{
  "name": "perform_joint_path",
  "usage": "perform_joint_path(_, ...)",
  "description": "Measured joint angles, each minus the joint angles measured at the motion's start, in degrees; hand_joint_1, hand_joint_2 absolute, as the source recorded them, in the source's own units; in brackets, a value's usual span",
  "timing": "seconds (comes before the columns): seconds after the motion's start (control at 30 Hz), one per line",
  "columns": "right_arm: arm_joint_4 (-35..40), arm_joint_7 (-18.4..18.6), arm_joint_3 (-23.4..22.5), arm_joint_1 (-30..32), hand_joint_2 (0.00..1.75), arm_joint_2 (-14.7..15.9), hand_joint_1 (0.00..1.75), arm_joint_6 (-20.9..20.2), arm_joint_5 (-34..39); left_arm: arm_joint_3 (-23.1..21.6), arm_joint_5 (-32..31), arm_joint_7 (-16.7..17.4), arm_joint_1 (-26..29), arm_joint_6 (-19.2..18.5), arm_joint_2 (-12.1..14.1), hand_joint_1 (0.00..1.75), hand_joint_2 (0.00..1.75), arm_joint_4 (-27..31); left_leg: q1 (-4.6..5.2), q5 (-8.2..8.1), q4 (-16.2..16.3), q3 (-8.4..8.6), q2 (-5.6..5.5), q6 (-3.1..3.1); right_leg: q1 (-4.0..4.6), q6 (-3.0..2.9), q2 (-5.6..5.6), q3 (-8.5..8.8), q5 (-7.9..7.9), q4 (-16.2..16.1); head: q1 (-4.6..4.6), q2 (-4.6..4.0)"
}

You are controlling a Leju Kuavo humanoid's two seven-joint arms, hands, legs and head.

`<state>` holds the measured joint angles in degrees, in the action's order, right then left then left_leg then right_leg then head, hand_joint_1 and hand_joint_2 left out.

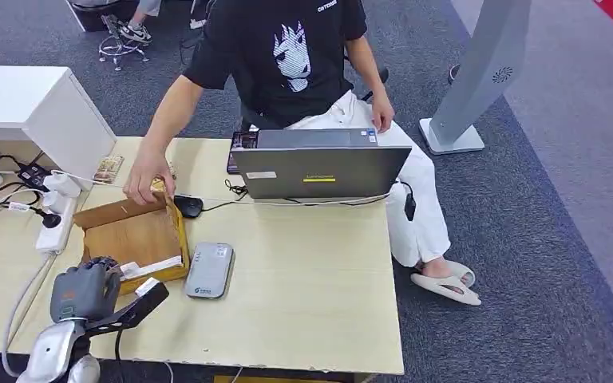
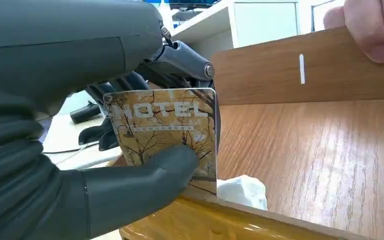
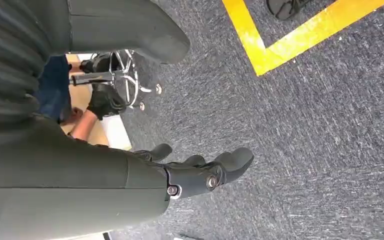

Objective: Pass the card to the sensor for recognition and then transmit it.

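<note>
My left hand [image 1: 88, 289] sits at the near edge of the wooden tray [image 1: 132, 235] on the table's left side. In the left wrist view that hand [image 2: 130, 185] pinches a brown card printed HOTEL [image 2: 162, 130] between thumb and fingers, upright over the tray's rim [image 2: 220, 215]. The grey card sensor [image 1: 210, 270] lies flat on the table just right of the tray, apart from my hand. My right hand [image 3: 200, 175] hangs over grey carpet, fingers apart, holding nothing.
A seated person rests a hand [image 1: 148, 183] on the tray's far wall. A grey laptop [image 1: 319, 169] and a black mouse [image 1: 187, 206] stand beyond the sensor. A power strip with plugs [image 1: 56, 215] lies left of the tray. White paper [image 2: 240, 192] lies inside the tray.
</note>
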<state>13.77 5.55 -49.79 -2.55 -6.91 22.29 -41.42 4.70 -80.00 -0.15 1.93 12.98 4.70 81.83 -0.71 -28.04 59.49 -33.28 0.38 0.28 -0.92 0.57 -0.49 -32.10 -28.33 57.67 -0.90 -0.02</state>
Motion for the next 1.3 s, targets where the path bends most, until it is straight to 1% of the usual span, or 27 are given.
perform_joint_path(0.2,0.04,-0.04,0.0,-0.05,1.75,0.0,0.0,-0.15,-0.68,-0.02,-0.68,0.15,-0.79,0.28,-0.39,1.75,1.75,1.29,0.0,0.0,0.0,-0.01,-0.01,0.0,0.0,0.0,-0.01,-0.03,0.0,0.0,0.0,0.0)
perform_joint_path(0.37,0.31,-0.98,-0.13,-0.12,1.75,0.0,0.0,-0.17,-1.81,-0.02,-0.28,0.09,-4.24,0.28,-0.77,1.75,1.75,4.53,0.0,0.01,0.01,-0.02,-0.02,0.0,0.0,0.0,-0.02,-0.02,0.01,0.0,-0.02,0.0)
perform_joint_path(0.47,0.37,-1.18,-0.2,-0.25,1.75,0.04,0.0,-0.15,-2.54,-0.02,-1.38,-0.11,-7.07,-0.88,-0.83,1.75,1.75,6.73,-0.01,0.03,0.01,-0.01,-0.02,-0.03,0.0,0.0,-0.02,-0.01,0.02,0.0,-0.02,0.0)
perform_joint_path(0.6,0.37,-1.18,-0.28,-0.4,1.75,0.07,0.0,-0.15,-3.06,-0.04,-2.67,-0.11,-9.99,-2.12,-0.81,1.75,1.75,8.13,0.0,0.03,0.01,-0.01,-0.01,-0.03,0.01,0.0,0.0,-0.01,0.02,0.01,0.0,0.0)
perform_joint_path(0.77,0.39,-1.18,-0.31,-0.45,1.75,0.09,0.0,-0.15,-3.21,-0.09,-2.73,-0.18,-11.16,-2.21,-0.81,1.75,1.75,8.76,0.0,0.03,0.01,-0.01,-0.01,-0.03,0.01,-0.01,0.0,-0.04,0.02,0.01,-0.02,0.0)
perform_joint_path(0.83,0.39,-1.18,-0.31,-0.45,1.75,0.09,0.0,-0.15,-3.54,-0.2,-2.86,-0.89,-11.56,-2.38,-0.79,1.75,1.75,8.79,0.0,0.03,0.01,-0.02,-0.01,-0.03,0.0,0.0,-0.01,-0.06,0.02,0.01,-0.02,0.0)
perform_joint_path(0.93,0.44,-1.22,-0.35,-0.53,1.75,0.2,0.0,-0.2,-3.78,-0.61,-3.45,-1.09,-13.21,-3.89,-0.63,1.75,1.75,8.76,-0.01,0.03,0.01,-0.04,-0.02,-0.03,0.01,0.0,-0.02,-0.06,0.02,0.01,-0.02,0.0)
perform_joint_path(1.1,0.46,-1.22,-0.48,-0.67,1.75,0.46,0.0,-0.61,-4.81,-1.27,-4.24,-0.35,-18.08,-6.53,0.46,1.75,1.75,8.48,-0.01,0.07,0.01,-0.03,0.0,-0.04,0.01,0.0,0.0,-0.05,0.09,0.02,0.0,0.0)
perform_joint_path(1.3,0.48,-1.22,-0.94,-0.77,1.75,0.5,0.0,-0.76,-4.85,-1.51,-4.37,0.04,-20.11,-6.86,0.96,1.75,1.75,8.3,-0.01,0.06,0.01,-0.03,0.02,-0.04,0.01,0.0,0.03,-0.07,0.09,0.02,-0.02,0.0)
